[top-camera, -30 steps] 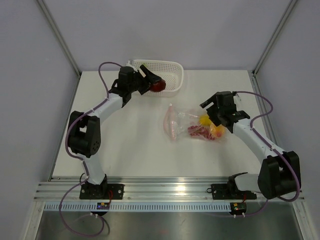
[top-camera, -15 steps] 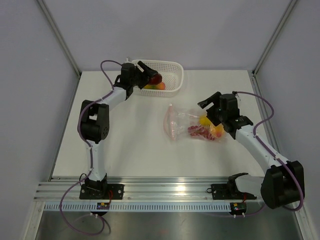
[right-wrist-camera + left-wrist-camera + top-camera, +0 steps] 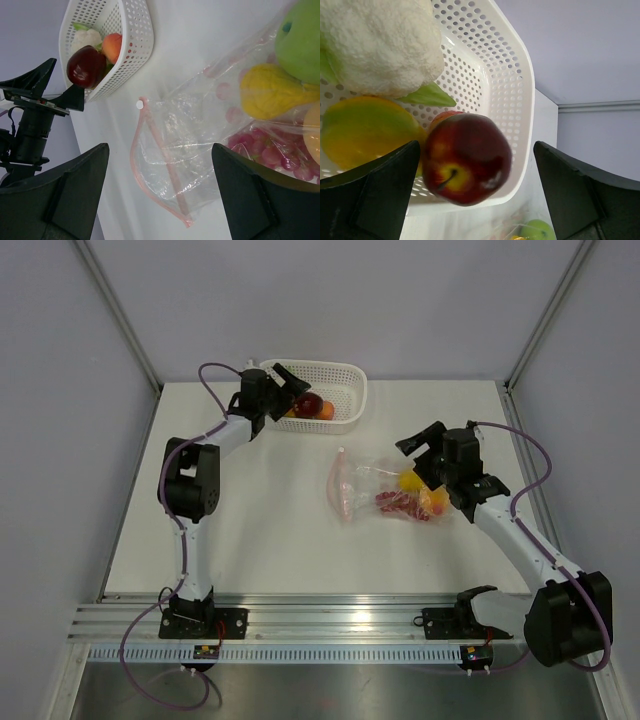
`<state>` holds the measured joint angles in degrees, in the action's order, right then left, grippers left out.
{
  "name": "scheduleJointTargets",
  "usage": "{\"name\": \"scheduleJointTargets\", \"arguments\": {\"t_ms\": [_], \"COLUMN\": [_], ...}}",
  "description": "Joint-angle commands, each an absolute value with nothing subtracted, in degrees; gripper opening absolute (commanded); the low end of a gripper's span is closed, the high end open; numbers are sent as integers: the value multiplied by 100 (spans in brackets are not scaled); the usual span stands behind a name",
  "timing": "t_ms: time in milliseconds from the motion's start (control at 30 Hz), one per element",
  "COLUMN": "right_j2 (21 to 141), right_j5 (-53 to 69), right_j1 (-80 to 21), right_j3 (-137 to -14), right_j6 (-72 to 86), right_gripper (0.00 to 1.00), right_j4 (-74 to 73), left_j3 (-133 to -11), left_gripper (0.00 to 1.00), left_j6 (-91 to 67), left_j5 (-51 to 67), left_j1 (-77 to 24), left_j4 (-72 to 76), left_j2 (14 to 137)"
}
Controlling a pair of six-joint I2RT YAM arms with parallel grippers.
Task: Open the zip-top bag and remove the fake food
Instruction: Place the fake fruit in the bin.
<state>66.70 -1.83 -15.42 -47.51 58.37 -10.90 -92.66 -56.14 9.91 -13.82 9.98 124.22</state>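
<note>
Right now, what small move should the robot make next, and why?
Probably draw the left gripper back from the white basket toward the zip-top bag: its jaws stand open, the red apple sits loose in the basket, and a yellow piece, green apple and red grapes lie inside the bag.

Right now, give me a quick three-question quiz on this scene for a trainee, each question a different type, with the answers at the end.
1. True or false: the zip-top bag is empty.
2. Which piece shows between the fingers of the open left pincer? A) a banana B) a red apple C) a carrot
3. Fill the gap: the cauliflower lies in the white perforated ____.

Key
1. False: a green apple and red grapes lie inside it, among other pieces.
2. B
3. basket
</note>
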Motion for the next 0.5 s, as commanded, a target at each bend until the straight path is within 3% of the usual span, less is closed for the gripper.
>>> {"name": "scheduleJointTargets", "arguments": {"t_ms": [0,467], "right_j2": [6530,6478], "right_j5": [-114,-26], "right_j1": [-1529,-1529], "right_j3": [-4790,-4825], "right_j6": [5643,5476], "right_gripper": [91,96], "right_j4": [-914,-940], "left_j3": [-9387,-8053], "left_gripper": [99,99], "left_j6": [-5274,-3999], "left_j5": [870,-377], "left_j1": [-1345,-1397], "left_j4": [1152,18], "left_j2": [11892,9573]}}
